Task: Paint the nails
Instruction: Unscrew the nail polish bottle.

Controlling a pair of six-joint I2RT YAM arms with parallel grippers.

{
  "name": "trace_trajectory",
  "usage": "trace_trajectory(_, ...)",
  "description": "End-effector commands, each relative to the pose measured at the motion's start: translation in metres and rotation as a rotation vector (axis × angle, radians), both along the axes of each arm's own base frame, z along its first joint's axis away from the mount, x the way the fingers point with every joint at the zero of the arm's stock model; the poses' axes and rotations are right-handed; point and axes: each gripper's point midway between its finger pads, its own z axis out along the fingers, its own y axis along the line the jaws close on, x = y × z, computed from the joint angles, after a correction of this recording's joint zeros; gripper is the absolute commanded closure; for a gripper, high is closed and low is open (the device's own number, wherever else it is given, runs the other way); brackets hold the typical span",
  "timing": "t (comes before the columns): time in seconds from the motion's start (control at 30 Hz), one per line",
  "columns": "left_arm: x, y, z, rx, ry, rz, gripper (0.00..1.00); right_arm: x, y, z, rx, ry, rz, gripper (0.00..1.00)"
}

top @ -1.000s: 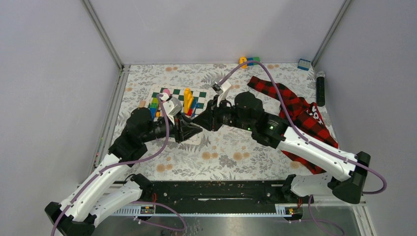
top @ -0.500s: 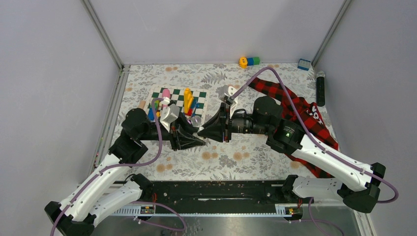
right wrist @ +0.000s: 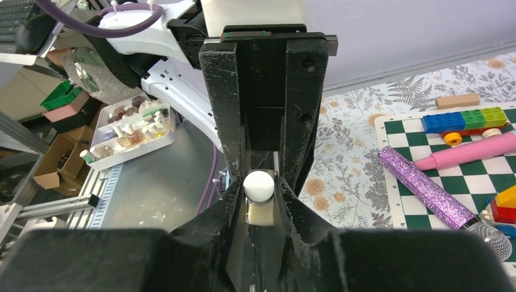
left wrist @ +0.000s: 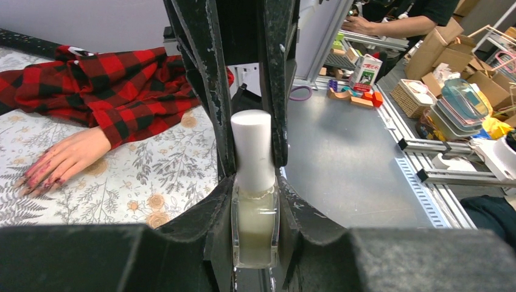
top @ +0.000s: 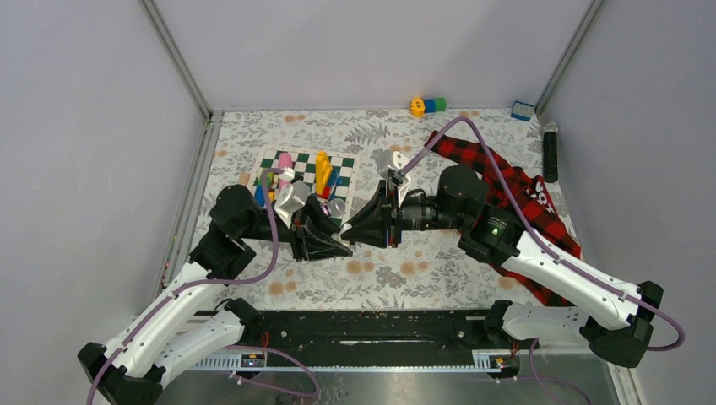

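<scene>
Light: bright, even, diffuse from above | Shadows: soft and faint on the table (top: 405, 274) | Glare: cap of polish bottle (left wrist: 254, 182) washed white | Focus: top view sharp; wrist views' near dark foreground blurred | Edges: mild wide-angle bending

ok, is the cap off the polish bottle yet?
No, the white cap sits on the bottle clamped in the left gripper.

From above the dummy hand (left wrist: 67, 158) lies hidden, seemingly under the right arm (top: 523, 249); the nails (left wrist: 33, 179) are only tiny blurs.
</scene>
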Motion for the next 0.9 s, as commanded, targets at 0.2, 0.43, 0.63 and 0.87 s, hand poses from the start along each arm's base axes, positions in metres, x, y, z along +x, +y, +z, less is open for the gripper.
trace_trajectory(0.2,-0.003,0.0,0.004,-0.019,0.001,-0.044,1.0,-0.046,-0.017,0.05,0.116,-0.085,0.229,1.0)
trace_trajectory(0.43,0.002,0.001,0.006,-0.034,-0.023,0.01,1.0,-0.022,-0.015,0.036,0.079,-0.081,0.087,0.39)
trace_trajectory(0.63,0.013,0.005,0.007,-0.037,-0.065,0.111,1.0,0.005,-0.024,0.021,0.019,-0.084,-0.095,0.18)
trace_trajectory(0.87,0.049,0.016,0.002,-0.011,-0.09,0.365,1.0,0.053,-0.025,0.01,-0.015,0.075,-0.381,0.24)
